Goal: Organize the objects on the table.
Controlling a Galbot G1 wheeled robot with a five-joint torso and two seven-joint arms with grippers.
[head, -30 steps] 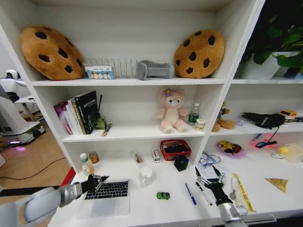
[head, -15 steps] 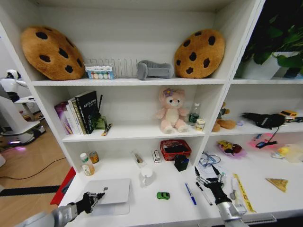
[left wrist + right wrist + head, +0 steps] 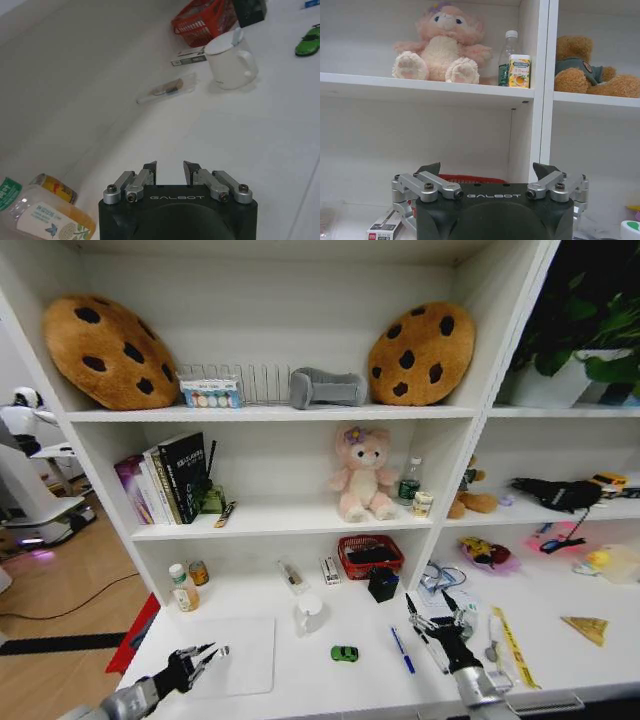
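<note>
A silver laptop (image 3: 235, 655) lies shut and flat on the front left of the white table (image 3: 330, 685). My left gripper (image 3: 208, 654) (image 3: 170, 169) hovers open at the lid's front left corner, holding nothing. Right of the laptop are a white mug (image 3: 309, 613) (image 3: 230, 62), a tiny green toy car (image 3: 344, 653) (image 3: 308, 41) and a blue pen (image 3: 402, 650). My right gripper (image 3: 430, 612) (image 3: 487, 172) stands open over the table's right side, just past the blue pen. A green-capped bottle (image 3: 181, 590) (image 3: 45, 220) stands at the back left.
A red basket (image 3: 371, 555) (image 3: 202, 20), a black box (image 3: 383, 583) and small packets sit along the back of the table. Shelves above hold books (image 3: 165, 478), a pink plush (image 3: 362, 475) (image 3: 440, 42) and cookie cushions (image 3: 420, 353). Clutter lies to the right.
The laptop, open a second ago with my left gripper at its lid, now lies shut. My left gripper has drawn back to the front left. The right gripper shifted slightly left.
</note>
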